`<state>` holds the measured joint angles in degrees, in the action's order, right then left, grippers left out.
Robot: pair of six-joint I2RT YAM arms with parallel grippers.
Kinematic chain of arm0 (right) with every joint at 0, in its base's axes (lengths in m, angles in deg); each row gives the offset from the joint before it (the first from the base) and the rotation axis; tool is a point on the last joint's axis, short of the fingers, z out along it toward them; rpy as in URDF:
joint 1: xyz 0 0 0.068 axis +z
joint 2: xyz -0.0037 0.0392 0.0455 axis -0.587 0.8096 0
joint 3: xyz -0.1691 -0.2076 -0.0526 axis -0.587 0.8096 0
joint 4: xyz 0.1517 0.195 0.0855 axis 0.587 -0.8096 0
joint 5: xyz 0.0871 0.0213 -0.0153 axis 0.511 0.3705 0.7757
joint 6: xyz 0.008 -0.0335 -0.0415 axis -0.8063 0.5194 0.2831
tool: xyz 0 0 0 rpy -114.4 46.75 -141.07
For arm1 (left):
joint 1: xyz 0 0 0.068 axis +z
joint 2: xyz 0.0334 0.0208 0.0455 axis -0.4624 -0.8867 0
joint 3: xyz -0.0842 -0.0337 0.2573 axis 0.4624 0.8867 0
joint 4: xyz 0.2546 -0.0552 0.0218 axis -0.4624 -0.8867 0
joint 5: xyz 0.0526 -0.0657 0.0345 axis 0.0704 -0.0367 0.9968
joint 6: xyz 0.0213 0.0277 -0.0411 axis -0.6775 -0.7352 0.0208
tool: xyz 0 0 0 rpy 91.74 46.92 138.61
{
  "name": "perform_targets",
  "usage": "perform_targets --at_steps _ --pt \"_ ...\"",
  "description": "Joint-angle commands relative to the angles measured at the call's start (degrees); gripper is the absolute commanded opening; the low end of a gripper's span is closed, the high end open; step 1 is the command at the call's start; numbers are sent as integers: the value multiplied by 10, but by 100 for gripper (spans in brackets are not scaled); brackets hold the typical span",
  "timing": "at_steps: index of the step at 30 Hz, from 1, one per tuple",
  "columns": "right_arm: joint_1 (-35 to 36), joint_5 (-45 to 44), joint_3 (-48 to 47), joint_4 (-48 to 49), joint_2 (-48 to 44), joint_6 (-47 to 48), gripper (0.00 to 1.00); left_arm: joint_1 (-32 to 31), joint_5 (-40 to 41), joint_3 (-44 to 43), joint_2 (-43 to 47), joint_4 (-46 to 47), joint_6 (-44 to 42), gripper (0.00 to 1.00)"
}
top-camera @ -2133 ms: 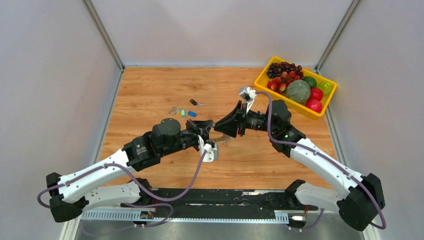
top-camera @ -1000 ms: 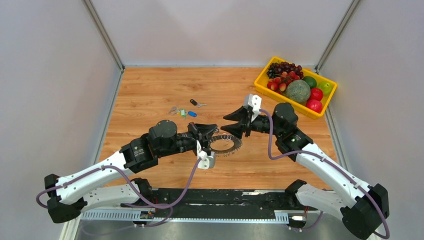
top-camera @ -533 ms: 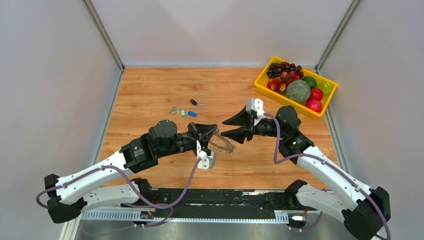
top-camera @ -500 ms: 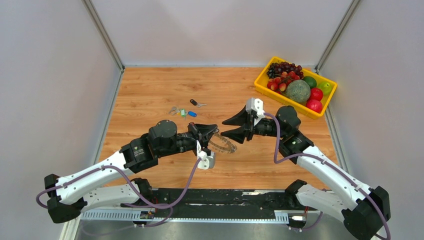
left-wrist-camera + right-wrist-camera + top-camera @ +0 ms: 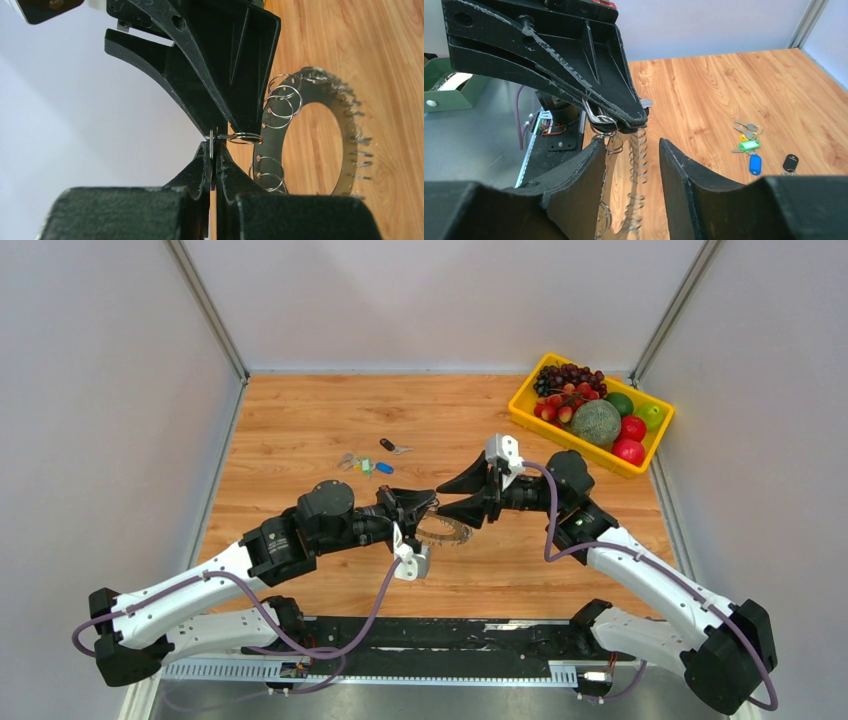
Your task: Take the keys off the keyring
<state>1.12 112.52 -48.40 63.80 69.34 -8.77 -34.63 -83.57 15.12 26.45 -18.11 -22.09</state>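
The keyring (image 5: 447,533) is a grey toothed ring with small split rings along its rim. It hangs over the table from my left gripper (image 5: 428,505). In the left wrist view the left gripper (image 5: 213,150) is shut on a thin metal piece linked by a split ring to the keyring (image 5: 320,85); I cannot tell if that piece is a key. My right gripper (image 5: 441,501) is open, its tips right at the left gripper's tip. In the right wrist view the right gripper (image 5: 631,145) straddles the edge-on keyring (image 5: 638,165). Loose keys (image 5: 352,462) with coloured tags lie on the table.
A dark-headed key (image 5: 389,446) lies behind the tagged ones; they also show in the right wrist view (image 5: 749,145). A yellow fruit tray (image 5: 520,405) with a melon (image 5: 596,422), grapes and apples stands at the back right. Grey walls close in the wooden table.
The right gripper let go, drew back to the right and opened, then moved left again to the left gripper's tip. The keyring swung and tilted under the left gripper.
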Motion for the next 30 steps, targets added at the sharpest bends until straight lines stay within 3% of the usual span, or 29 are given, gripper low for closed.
perform_targets --at_steps 1,6,16,22,30 --pt "12 15 -1 34 14 -15 48 -2 -7 7 10 50 -31 0" --pt "18 14 2 53 24 -27 46 -2 0 31 20 80 -65 0" --pt "23 45 1 86 47 -63 29 -2 8 83 52 174 -105 0" --pt "24 43 2 97 48 -96 1 -2 20 99 59 199 -109 0" --pt "21 -77 12 86 23 -227 0 -2 26 115 69 218 -115 0"
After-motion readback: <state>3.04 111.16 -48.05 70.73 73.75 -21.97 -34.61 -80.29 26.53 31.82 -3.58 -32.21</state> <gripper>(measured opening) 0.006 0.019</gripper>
